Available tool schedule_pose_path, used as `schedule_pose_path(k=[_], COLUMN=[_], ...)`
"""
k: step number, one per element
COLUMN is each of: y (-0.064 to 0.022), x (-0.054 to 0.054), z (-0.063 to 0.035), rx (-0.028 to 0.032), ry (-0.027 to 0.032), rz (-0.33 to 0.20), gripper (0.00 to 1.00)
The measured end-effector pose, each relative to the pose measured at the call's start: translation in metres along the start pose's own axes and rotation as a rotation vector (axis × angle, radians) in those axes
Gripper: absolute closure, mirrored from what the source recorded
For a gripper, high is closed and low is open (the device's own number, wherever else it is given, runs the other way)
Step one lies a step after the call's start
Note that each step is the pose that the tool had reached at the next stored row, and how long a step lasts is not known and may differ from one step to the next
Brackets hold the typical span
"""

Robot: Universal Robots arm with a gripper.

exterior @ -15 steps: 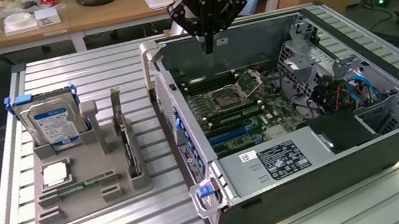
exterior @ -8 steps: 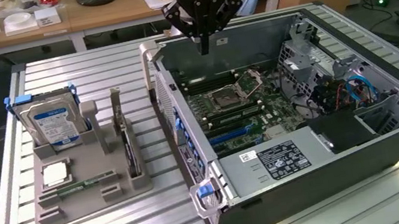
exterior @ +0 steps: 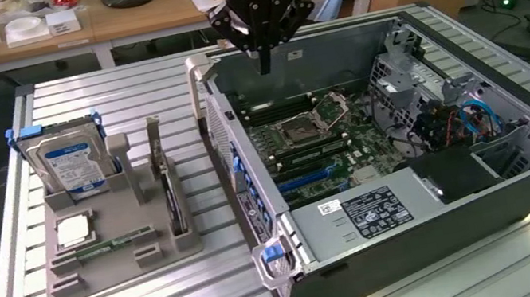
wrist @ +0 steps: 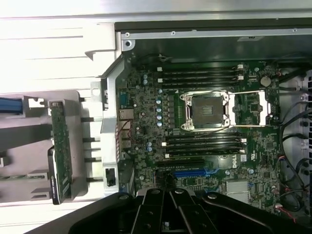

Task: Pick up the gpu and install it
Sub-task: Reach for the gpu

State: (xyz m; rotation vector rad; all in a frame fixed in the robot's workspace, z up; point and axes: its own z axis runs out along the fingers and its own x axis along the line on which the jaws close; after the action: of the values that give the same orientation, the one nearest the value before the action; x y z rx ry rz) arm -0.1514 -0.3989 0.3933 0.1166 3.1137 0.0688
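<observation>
The gripper [exterior: 265,64] hung clenched and empty over the open computer case [exterior: 440,226]. The gpu [exterior: 174,200] stood on edge in the grey holder [exterior: 122,257] (beside the hard drive [exterior: 71,165]), toward the exterior view's left, its long axis parallel to the case wall.

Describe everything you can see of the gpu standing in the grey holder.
The gpu is a thin green circuit board with a black rounded part on one face. It stands on edge in a slot of the grey holder, beside the open computer case. Only the holder touches it; the claw hangs apart, over the case.
</observation>
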Motion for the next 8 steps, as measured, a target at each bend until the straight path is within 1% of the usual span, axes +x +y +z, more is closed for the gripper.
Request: schedule_pose_path(k=[8], y=[-0.0007], x=[0.0093], z=[-0.0002], rx=[-0.0001], ry=[0.0000], rz=[0.000], gripper=[0.89])
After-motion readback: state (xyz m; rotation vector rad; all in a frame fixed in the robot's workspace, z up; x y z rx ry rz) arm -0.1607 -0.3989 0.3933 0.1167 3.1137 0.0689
